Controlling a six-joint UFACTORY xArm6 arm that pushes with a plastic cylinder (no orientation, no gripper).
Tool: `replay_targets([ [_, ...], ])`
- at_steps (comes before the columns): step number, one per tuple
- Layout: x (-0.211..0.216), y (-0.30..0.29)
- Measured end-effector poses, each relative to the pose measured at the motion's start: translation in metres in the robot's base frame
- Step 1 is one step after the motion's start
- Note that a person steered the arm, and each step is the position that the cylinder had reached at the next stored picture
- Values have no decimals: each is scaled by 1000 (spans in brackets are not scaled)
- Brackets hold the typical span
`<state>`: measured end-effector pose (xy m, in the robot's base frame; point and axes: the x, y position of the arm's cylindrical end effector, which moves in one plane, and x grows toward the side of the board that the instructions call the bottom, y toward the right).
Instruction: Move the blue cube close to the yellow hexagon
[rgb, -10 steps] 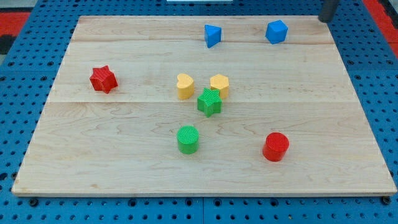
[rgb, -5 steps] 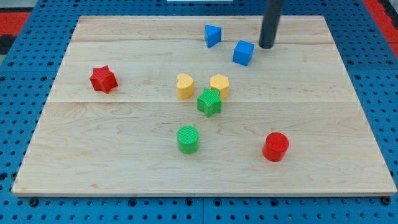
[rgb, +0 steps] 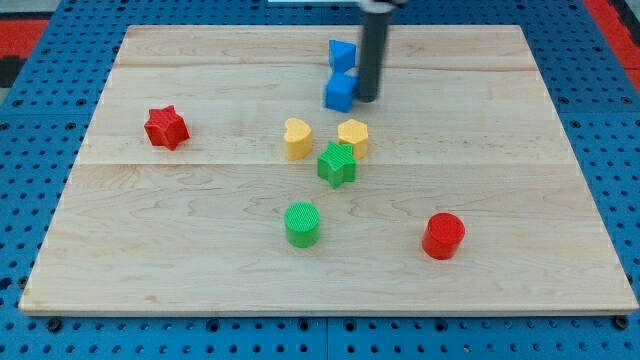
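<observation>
The blue cube (rgb: 341, 92) sits near the top middle of the wooden board (rgb: 200, 250), just below the blue triangle block (rgb: 342, 55). My tip (rgb: 368, 98) stands against the cube's right side. The yellow hexagon (rgb: 353, 136) lies a short way below the cube, slightly to its right, with a gap between them.
A yellow heart (rgb: 297, 138) lies left of the hexagon, and a green star (rgb: 337, 164) touches the hexagon from below. A green cylinder (rgb: 302, 224) and a red cylinder (rgb: 443, 236) sit lower down. A red star (rgb: 166, 127) is at the left.
My tip came in from the top right and moved left and down, pushing the blue cube from the top right to just below the blue triangle.
</observation>
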<state>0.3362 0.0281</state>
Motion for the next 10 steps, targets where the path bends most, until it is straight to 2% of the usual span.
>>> replay_targets([
  [2, -43, -22],
  [3, -49, -81],
  [5, -55, -58],
  [6, -31, -68],
  [8, -21, -64],
  [9, 8, -43],
  [10, -5, -10],
])
